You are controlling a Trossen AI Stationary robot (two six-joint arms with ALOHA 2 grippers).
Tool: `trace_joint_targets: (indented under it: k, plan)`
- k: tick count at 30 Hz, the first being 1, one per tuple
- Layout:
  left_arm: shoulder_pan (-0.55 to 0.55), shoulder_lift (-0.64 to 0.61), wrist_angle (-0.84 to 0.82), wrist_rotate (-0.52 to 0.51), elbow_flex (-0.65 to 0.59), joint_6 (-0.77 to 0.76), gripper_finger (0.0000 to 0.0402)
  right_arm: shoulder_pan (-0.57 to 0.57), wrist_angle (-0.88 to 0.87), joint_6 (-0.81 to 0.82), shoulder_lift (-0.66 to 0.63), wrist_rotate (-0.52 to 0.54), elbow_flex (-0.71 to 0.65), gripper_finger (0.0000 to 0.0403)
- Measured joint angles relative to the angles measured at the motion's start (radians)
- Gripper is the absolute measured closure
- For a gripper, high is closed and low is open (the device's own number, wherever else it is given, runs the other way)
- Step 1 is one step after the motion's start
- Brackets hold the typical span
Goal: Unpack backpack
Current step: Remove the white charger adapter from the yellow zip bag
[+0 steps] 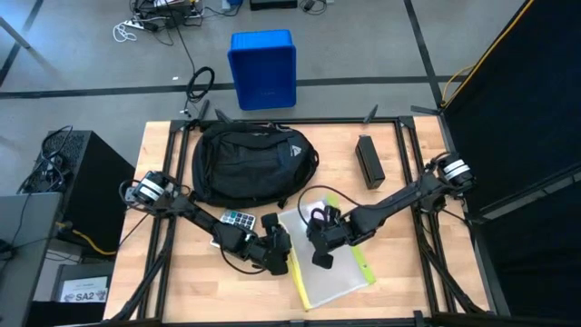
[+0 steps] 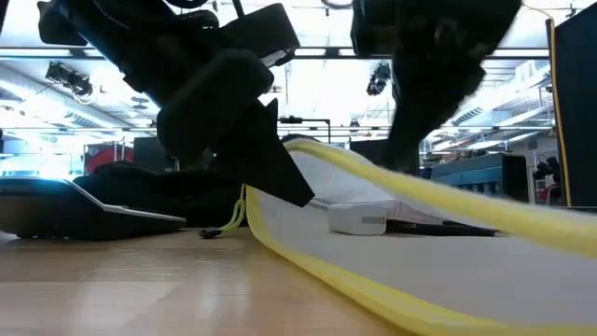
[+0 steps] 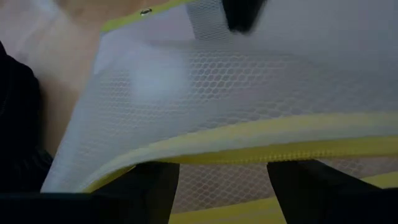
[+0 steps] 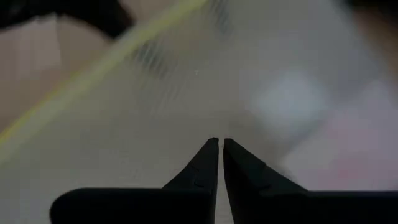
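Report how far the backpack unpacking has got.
Already out on the table: a calculator, a black box and a yellow-edged mesh pouch. In hand: both grippers are at the pouch, the left gripper open at its edge, the right gripper shut over it. Left: the backpack may hold more; its inside is hidden.

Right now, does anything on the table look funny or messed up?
Yes. The white mesh pouch with the yellow zip edge isn't lying flat: in the low view its edge is lifted and curled up off the table. The left gripper and right gripper are both at it.
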Motion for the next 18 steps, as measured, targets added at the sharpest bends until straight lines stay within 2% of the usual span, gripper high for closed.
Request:
trace_joint_targets:
  k: [3, 5, 12, 18]
  plan:
    - [0.000, 0.000, 0.003, 0.000, 0.000, 0.027, 0.0193, -0.005, -0.079, -0.006, -0.009, 0.109, 0.035, 0.0403]
    - [0.000, 0.000, 0.011, 0.000, 0.000, 0.041, 0.0193, -0.026, -0.129, 0.001, -0.011, 0.135, 0.044, 0.0403]
    - [0.000, 0.000, 0.024, -0.013, 0.000, 0.077, 0.0193, -0.140, -0.371, 0.072, 0.077, 0.086, 0.042, 0.0403]
    - [0.009, 0.000, 0.023, -0.014, 0.000, 0.133, 0.0170, -0.193, -0.322, 0.004, 0.163, -0.013, 0.045, 0.0403]
